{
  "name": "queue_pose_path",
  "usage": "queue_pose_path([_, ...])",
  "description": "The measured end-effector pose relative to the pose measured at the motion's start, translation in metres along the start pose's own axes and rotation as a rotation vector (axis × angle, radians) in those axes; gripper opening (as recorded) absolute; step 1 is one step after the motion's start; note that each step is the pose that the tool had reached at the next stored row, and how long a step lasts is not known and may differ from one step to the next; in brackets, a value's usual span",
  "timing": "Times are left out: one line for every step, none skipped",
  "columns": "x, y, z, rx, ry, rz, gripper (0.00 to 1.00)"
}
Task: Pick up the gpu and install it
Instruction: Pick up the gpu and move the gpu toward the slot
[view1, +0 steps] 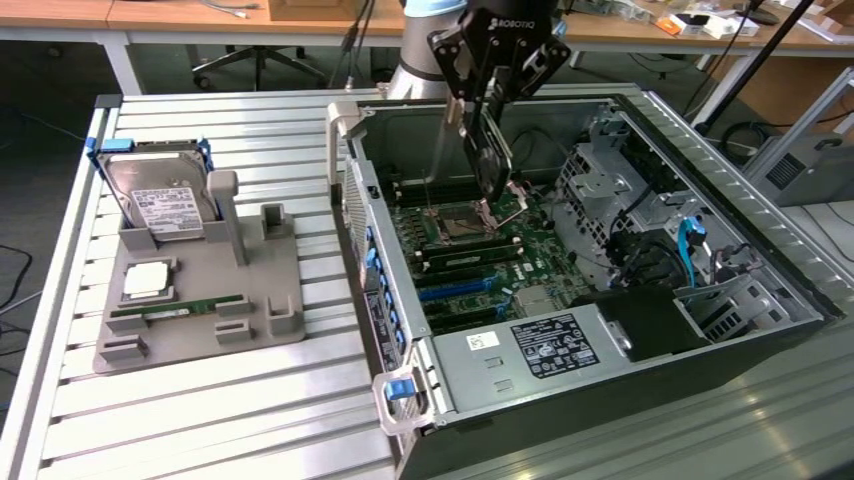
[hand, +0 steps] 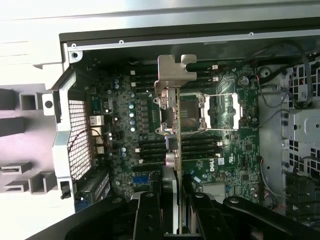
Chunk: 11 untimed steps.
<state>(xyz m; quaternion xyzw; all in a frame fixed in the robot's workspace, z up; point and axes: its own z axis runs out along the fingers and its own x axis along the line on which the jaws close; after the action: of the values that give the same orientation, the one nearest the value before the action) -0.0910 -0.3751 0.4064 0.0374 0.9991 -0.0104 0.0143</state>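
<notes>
A: The exterior view is bright and evenly lit from overhead; the slatted surface (view1: 200, 420) gleams pale.
B: Inside the computer case (view1: 667, 400) it is dimmer, with deep shadow in the corners.
A: In the wrist view the surface outside the case burns out to plain white.
B: The claw (hand: 175, 200) reads as a black mass, and the bracket of the gpu (hand: 170, 97) catches a soft sheen.

wooden desks (view1: 160, 15), office chair (view1: 254, 66) behind.
</notes>
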Motion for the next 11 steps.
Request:
queue_pose_path([-0.0001, 0.0, 0.0002, 0.0004, 0.0, 0.0, 0.27])
queue_pose_path([-0.0003, 0.0, 0.0005, 0.0008, -0.0001, 0.0, 0.27])
queue_pose_path([-0.0004, 0.0, 0.0007, 0.0014, -0.0001, 0.0, 0.27])
queue_pose_path([-0.0006, 0.0001, 0.001, 0.0021, -0.0002, 0.0, 0.27])
queue_pose_path([-0.0008, 0.0001, 0.0014, 0.0031, -0.0002, 0.0, 0.27])
queue_pose_path([-0.0011, 0.0001, 0.0018, 0.0037, -0.0003, 0.0, 0.27])
queue_pose_path([-0.0015, 0.0002, 0.0022, 0.0045, -0.0004, 0.0, 0.27])
queue_pose_path([-0.0019, 0.0002, 0.0026, 0.0053, -0.0004, 0.0, 0.27])
queue_pose_path([-0.0023, 0.0002, 0.0029, 0.006, -0.0005, 0.0, 0.27])
queue_pose_path([-0.0026, 0.0003, 0.0032, 0.0069, -0.0005, 0.0, 0.27])
queue_pose_path([-0.003, 0.0003, 0.0036, 0.0078, -0.0005, 0.0, 0.27])
